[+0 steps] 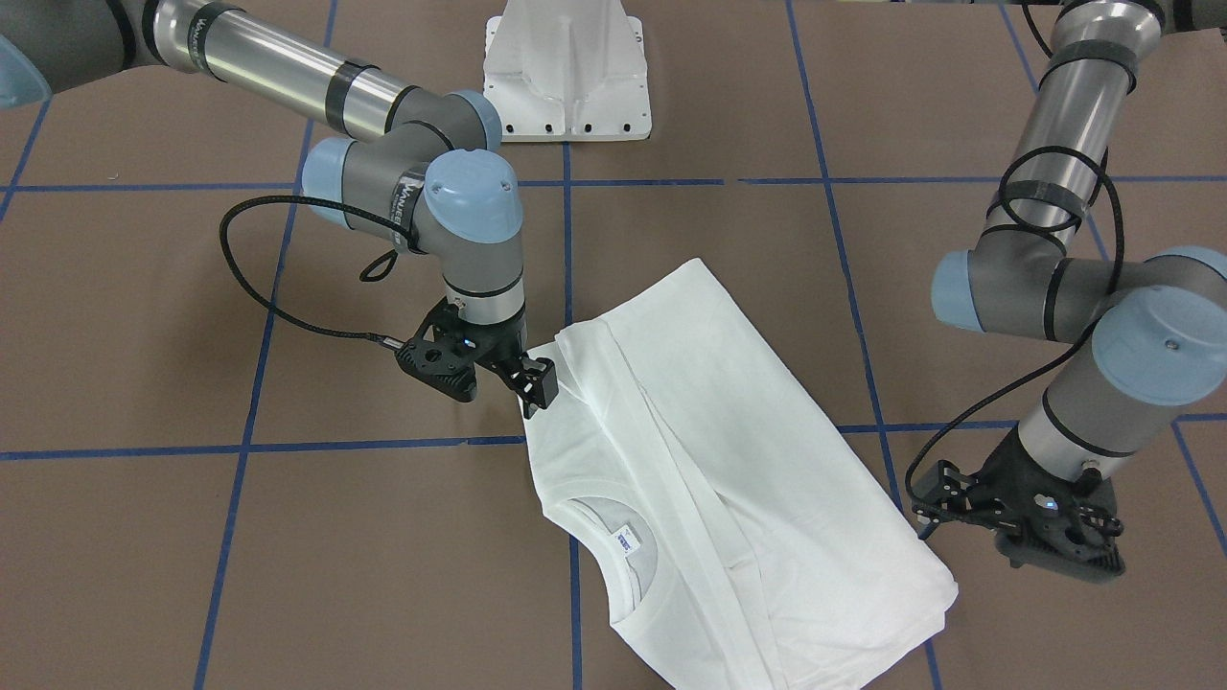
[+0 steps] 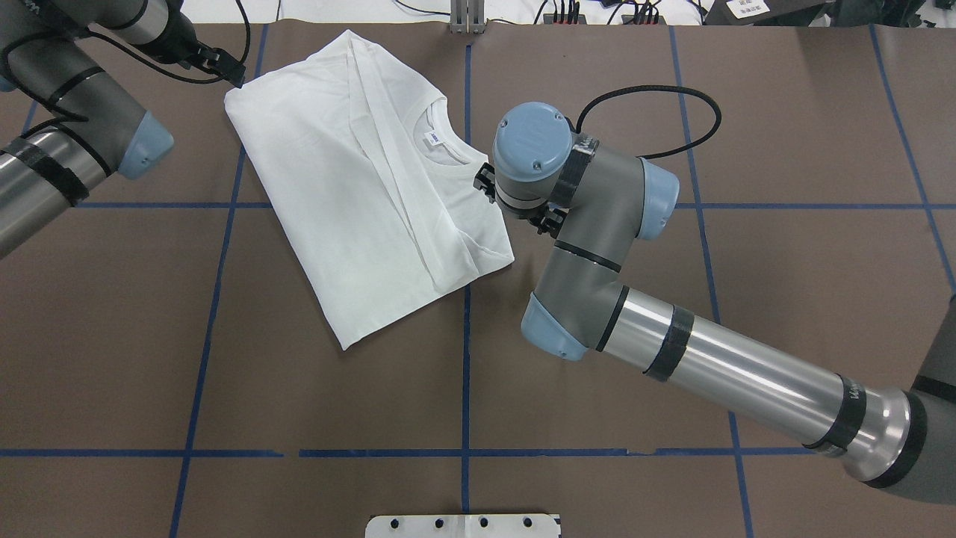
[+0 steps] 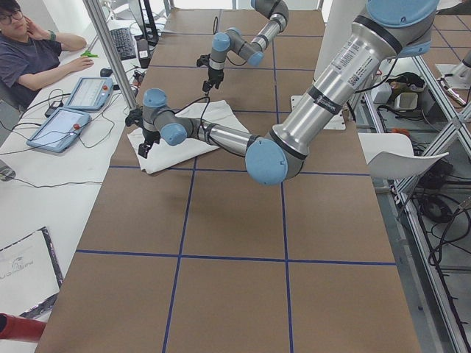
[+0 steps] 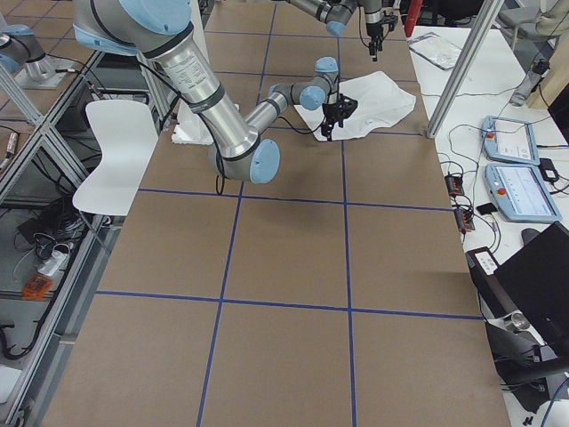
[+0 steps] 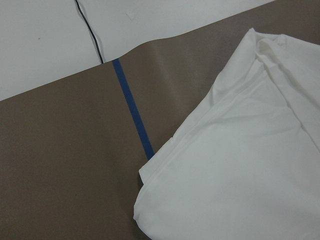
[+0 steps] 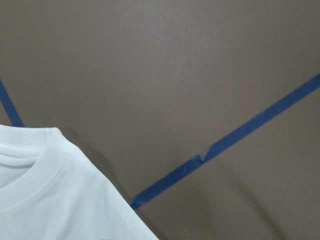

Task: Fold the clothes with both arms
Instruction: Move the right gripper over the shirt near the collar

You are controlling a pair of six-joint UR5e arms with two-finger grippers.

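So the white T-shirt (image 1: 729,431) is lying folded into a long rectangle, set diagonally on the brown table (image 1: 192,335), over one of the blue tape lines (image 1: 249,446) on the side away from the robot. The overhead view is the good one for the shirt itself: you get the collar (image 2: 452,163) and the little neck label (image 2: 432,138) facing up, with a folded strip running down the middle. That same view is useless for the right gripper (image 1: 537,383), since the right arm (image 2: 709,366) has its wrist joint sitting straight over it. The front-facing camera does show it, down low and right at the shirt's side edge, but I honestly can't tell whether its fingers are spread, closed or nipping cloth. The left gripper (image 1: 925,513) sits just beside the shirt's far corner, well clear of the table, and the same goes for its fingers: too small and dark to call. Neither wrist camera shows any fingers. The left one sees only that layered corner next to a tape line, and the right one a ribbed edge of the shirt over bare table. The left side view also catches a person (image 3: 29,51) sitting by the table's long edge.
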